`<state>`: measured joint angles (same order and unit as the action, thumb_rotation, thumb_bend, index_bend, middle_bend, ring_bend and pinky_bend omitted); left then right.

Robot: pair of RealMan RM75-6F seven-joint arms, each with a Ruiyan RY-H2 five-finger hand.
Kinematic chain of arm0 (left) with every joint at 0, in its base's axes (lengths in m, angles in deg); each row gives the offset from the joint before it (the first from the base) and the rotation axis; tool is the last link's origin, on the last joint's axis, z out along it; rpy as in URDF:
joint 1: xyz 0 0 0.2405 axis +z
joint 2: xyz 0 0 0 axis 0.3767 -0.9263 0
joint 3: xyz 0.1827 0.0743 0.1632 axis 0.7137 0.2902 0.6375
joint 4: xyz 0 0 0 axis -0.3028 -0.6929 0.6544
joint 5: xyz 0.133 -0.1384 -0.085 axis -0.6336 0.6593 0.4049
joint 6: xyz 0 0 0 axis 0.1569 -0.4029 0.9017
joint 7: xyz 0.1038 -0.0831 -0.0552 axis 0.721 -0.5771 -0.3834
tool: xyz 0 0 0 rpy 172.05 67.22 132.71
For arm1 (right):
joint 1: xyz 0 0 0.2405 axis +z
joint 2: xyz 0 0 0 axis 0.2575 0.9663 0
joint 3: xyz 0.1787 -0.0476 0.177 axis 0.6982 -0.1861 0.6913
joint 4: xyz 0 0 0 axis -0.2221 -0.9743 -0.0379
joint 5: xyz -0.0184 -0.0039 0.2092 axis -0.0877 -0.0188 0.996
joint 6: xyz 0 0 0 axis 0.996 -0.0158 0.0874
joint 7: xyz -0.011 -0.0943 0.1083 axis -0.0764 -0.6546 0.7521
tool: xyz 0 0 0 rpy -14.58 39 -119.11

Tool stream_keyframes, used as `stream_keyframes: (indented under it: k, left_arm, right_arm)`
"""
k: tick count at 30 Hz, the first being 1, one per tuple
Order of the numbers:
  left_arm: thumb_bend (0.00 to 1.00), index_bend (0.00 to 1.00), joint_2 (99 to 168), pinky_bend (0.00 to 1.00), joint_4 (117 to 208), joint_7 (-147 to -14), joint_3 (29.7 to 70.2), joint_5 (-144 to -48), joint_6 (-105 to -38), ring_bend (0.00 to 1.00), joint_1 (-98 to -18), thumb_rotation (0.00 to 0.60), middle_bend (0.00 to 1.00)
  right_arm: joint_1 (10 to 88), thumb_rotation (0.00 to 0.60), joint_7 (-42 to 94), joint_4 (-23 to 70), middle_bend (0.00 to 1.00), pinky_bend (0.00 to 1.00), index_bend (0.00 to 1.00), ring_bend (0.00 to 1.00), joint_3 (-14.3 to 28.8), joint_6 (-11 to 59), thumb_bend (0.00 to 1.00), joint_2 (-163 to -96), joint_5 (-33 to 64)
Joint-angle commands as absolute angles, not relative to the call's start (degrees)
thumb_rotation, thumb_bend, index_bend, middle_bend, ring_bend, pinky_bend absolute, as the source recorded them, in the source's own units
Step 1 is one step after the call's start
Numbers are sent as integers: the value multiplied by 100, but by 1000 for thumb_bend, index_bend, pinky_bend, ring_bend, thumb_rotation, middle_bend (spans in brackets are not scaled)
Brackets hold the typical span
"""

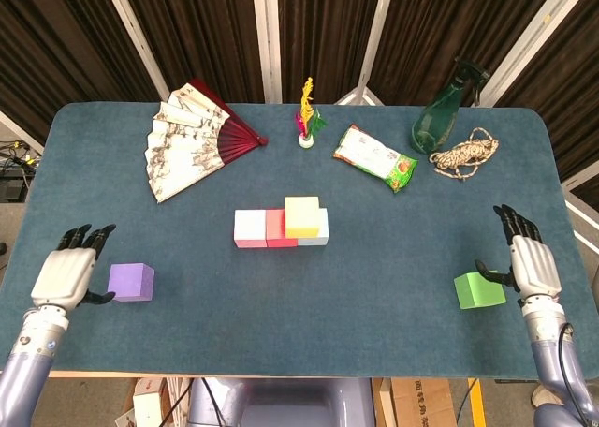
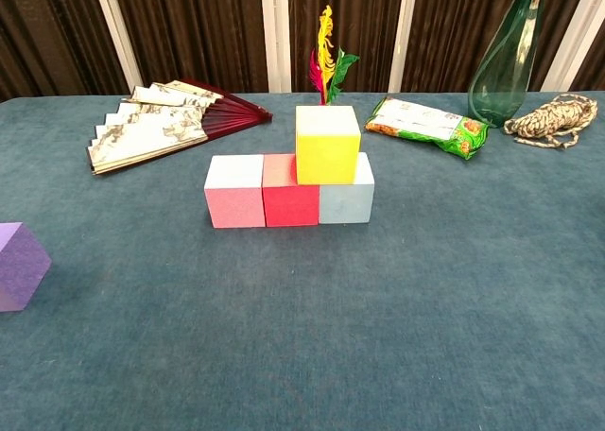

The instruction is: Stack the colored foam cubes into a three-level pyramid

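A pink cube [image 1: 250, 228], a red cube [image 1: 275, 228] and a pale blue cube [image 1: 318, 232] stand in a row at the table's middle. A yellow cube [image 1: 301, 215] sits on top, over the red and pale blue ones [image 2: 327, 144]. A purple cube [image 1: 131, 282] lies at the front left. My left hand [image 1: 65, 276] hovers just left of it, fingers spread, holding nothing. A green cube [image 1: 479, 289] lies at the front right. My right hand [image 1: 530, 263] is beside it on the right, open, thumb near the cube. Neither hand shows in the chest view.
A painted folding fan [image 1: 192, 140] lies at the back left. A feathered shuttlecock [image 1: 307, 120], a snack packet [image 1: 374, 157], a green glass bottle [image 1: 440, 118] and a coil of rope [image 1: 465, 154] line the back of the blue table [image 1: 374, 287].
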<state>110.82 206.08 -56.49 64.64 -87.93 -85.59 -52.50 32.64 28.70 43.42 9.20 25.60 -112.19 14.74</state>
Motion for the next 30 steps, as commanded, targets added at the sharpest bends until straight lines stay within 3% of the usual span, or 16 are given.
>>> stream_keyframes:
  k: [1, 23, 25, 30]
  left_arm:
    - [93, 0, 11277, 18, 20276, -5649, 6469, -8732, -8469, 0, -5127, 600, 153]
    - [100, 0, 12283, 19, 19072, -5343, 6066, -8312, -7522, 0, -5155, 600, 197]
    - [133, 0, 12327, 20, 19035, -5330, 6040, -8325, -7496, 0, -5155, 600, 217]
    - [391, 0, 12454, 42, 18920, -5337, 5945, -8392, -7466, 32, -5137, 600, 391]
  right_arm:
    - [3264, 600, 2874, 4350, 0, 0, 0, 0, 919, 2557, 323, -11220, 1475]
    - [3261, 600, 2912, 4327, 0, 0, 0, 0, 927, 2533, 323, -11224, 1498]
    - [3257, 600, 2918, 4323, 0, 0, 0, 0, 927, 2538, 323, -11226, 1498]
    - [3256, 600, 2921, 4328, 0, 0, 0, 0, 927, 2538, 324, -11230, 1494]
